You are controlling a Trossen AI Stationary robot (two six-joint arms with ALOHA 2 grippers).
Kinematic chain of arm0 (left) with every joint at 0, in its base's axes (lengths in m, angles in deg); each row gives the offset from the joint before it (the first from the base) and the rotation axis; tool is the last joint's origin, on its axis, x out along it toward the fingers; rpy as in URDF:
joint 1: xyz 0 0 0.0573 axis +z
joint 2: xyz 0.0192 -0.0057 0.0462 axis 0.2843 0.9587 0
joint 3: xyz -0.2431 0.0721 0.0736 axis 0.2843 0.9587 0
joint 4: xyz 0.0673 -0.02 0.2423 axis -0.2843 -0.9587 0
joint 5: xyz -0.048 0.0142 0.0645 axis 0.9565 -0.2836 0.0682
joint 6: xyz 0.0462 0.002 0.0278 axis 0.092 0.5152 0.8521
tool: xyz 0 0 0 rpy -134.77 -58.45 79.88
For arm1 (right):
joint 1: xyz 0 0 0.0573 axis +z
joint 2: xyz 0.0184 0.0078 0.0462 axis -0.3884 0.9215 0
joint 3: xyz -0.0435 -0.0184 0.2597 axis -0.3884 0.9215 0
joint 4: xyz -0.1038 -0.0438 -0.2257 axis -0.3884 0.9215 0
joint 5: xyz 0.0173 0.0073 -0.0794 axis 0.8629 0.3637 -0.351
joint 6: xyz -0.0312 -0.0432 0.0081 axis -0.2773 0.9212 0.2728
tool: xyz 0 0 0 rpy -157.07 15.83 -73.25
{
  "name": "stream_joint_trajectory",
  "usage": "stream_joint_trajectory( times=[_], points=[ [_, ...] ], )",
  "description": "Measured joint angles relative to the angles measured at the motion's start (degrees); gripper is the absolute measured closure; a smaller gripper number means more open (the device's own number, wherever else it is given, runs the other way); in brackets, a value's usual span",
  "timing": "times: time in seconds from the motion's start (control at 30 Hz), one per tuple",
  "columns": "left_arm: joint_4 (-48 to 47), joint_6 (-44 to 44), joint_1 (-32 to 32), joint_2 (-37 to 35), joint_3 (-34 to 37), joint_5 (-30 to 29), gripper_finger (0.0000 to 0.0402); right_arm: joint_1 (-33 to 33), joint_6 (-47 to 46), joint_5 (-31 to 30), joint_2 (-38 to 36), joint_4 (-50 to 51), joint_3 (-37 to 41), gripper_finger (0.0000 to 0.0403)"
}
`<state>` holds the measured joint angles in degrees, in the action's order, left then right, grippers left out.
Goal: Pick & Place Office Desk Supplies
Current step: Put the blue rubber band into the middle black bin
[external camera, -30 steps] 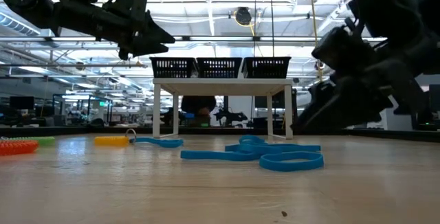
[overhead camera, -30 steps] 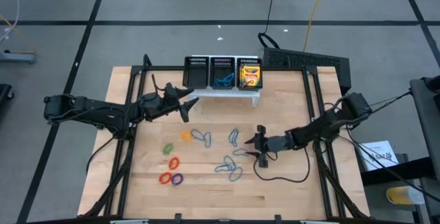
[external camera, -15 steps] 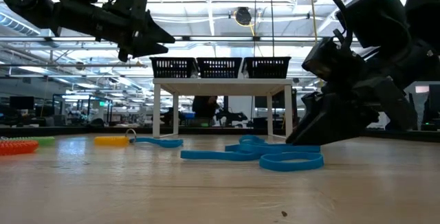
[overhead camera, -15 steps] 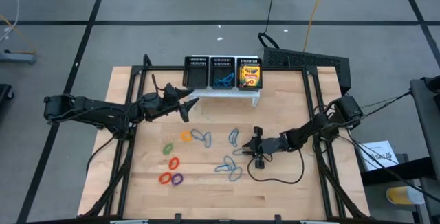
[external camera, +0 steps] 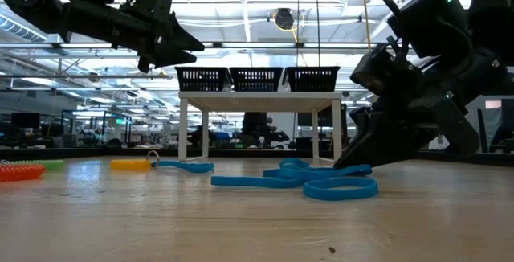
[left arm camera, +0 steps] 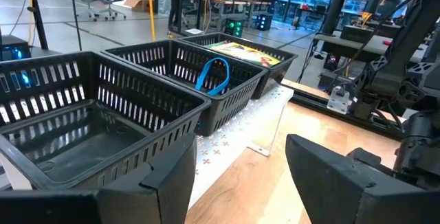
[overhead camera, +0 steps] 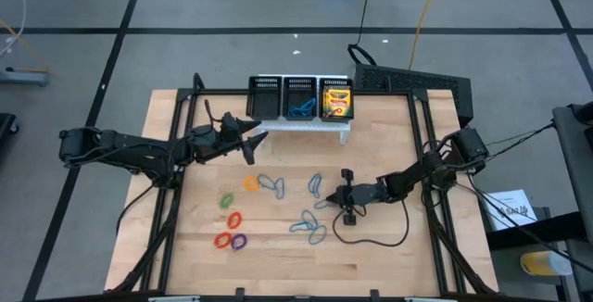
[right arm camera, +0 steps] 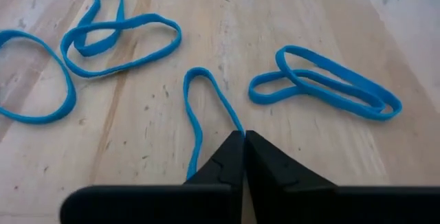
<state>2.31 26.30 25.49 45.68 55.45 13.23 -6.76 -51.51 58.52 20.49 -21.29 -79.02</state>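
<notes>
Since a second ago the right gripper has slid toward nine o'clock and dropped onto the blue loops, while the left gripper has stayed put.

From above, the right fingers are too small to judge. Crayon boxes fill the organiser compartment at three o'clock, and a blue loop lies in the middle one. Orange, green, red and purple loops lie at nine o'clock of the blue ones.

At table height, the right gripper hides part of the blue pile.

The left wrist view shows its fingers spread wide, empty, before the organiser.

The right wrist view shows the fingertips pinched together on a blue loop, whose near end they hide.
</notes>
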Motion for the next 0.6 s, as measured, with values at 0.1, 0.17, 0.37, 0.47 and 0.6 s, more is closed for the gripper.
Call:
stream_joint_trajectory(
  times=[0.1, 0.17, 0.37, 0.47, 0.6],
  points=[
    [0.0, 0.0, 0.0, 0.0, 0.0, 0.0, 0.0167, -0.1, 2.8, -0.5, -0.2, -1.3, 0.1, 0.0400],
    [0.0, 0.1, 0.0, 0.0, 0.0, 0.0, 0.0167, -0.4, 4.6, -0.6, -1.1, -2.0, 0.1, 0.0401],
    [0.0, -0.3, 0.0, 0.0, 0.0, 0.0, 0.0167, -2.3, 7.0, -0.5, -6.0, -2.1, 0.1, 0.0402],
    [0.1, -2.7, 0.0, 0.0, 0.0, 0.0, 0.0167, -3.4, 10.0, -0.4, -9.2, -2.1, 0.1, 0.0402],
    [0.1, -4.2, 0.0, 0.0, 0.0, 0.0, 0.0167, -5.4, 13.6, -0.4, -13.5, -2.0, 0.1, 0.0402]
  ],
)
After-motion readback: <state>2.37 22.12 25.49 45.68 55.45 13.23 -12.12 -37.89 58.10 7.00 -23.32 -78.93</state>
